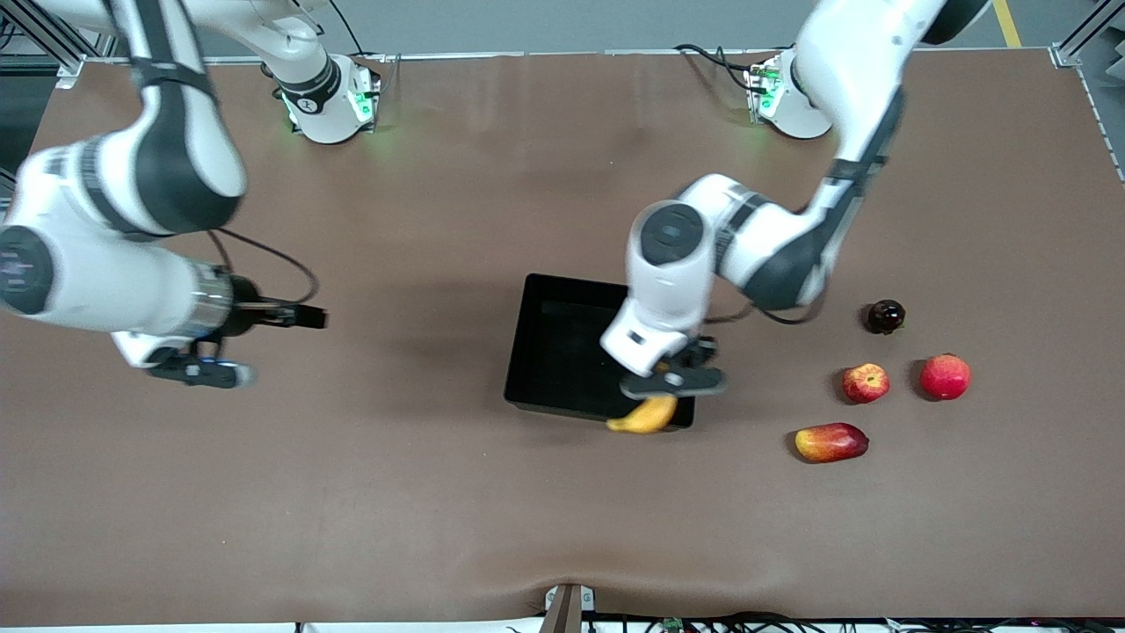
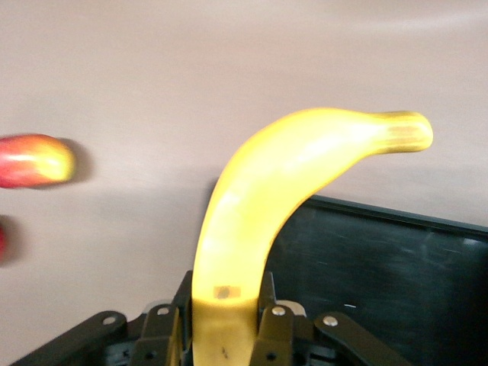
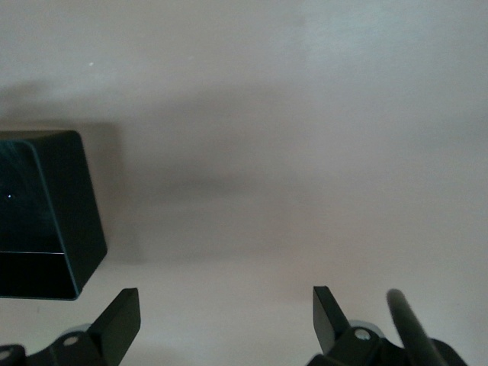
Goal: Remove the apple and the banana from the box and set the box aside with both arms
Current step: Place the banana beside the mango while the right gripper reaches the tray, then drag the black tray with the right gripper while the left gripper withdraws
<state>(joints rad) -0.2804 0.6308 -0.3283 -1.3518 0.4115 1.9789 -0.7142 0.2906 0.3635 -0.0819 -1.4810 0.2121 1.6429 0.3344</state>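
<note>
Two arms: my left gripper (image 1: 665,385) pinches banana (image 1: 646,415) over box (image 1: 545,352) lower edge, frame centre; lift clear, no wall snag. Right gripper (image 1: 303,316) spread, moving at mid-left.

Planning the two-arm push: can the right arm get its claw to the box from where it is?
Probably yes: the right claw hangs open over bare table, nothing between it and the box.

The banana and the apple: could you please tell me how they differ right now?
The banana is long, curved and yellow; the apple is small, round and red. The banana is held by the left gripper over the box edge; the apple rests on the table. Both are out of the box.
</note>
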